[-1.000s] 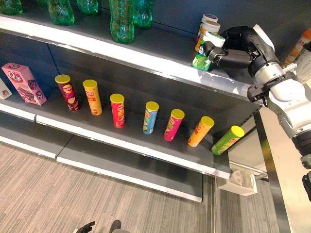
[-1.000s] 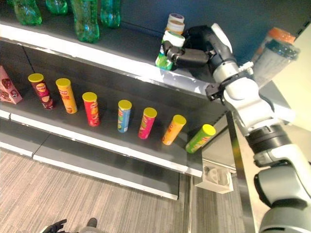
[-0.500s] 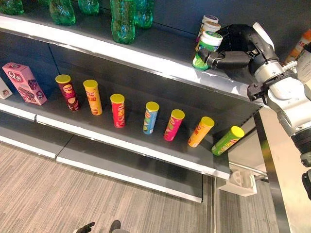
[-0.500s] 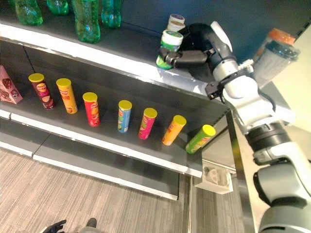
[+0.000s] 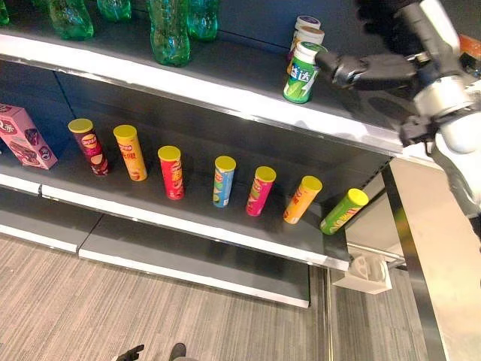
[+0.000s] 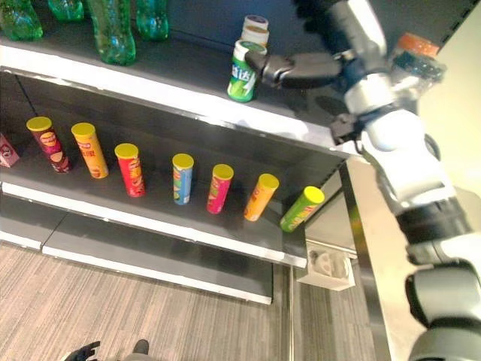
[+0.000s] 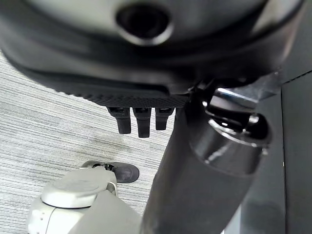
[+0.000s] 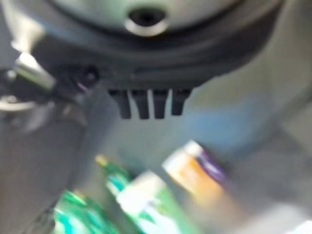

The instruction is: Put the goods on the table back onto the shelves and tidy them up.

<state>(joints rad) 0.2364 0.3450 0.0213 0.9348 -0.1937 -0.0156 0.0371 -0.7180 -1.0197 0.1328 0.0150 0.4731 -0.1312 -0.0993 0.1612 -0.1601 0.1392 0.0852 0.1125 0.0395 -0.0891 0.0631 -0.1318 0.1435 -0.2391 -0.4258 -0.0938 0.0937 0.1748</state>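
Since a second ago the right hand [image 6: 301,69] has let go of the green-and-white can [image 5: 302,73] and drawn back, fingers extended toward its rim. The can stands upright on the upper shelf [image 5: 225,79], just in front of two similar cans [image 5: 307,30]. Below, a row of yellow-lidded tubes [image 5: 224,180] stands on the lower shelf.

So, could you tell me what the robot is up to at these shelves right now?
It is restocking. The right robot hand reaches over the upper shelf, its fingers clear of a green can standing upright there in front of two similar cans. Green bottles stand further along that shelf, and a row of yellow-lidded crisp tubes fills the shelf below.
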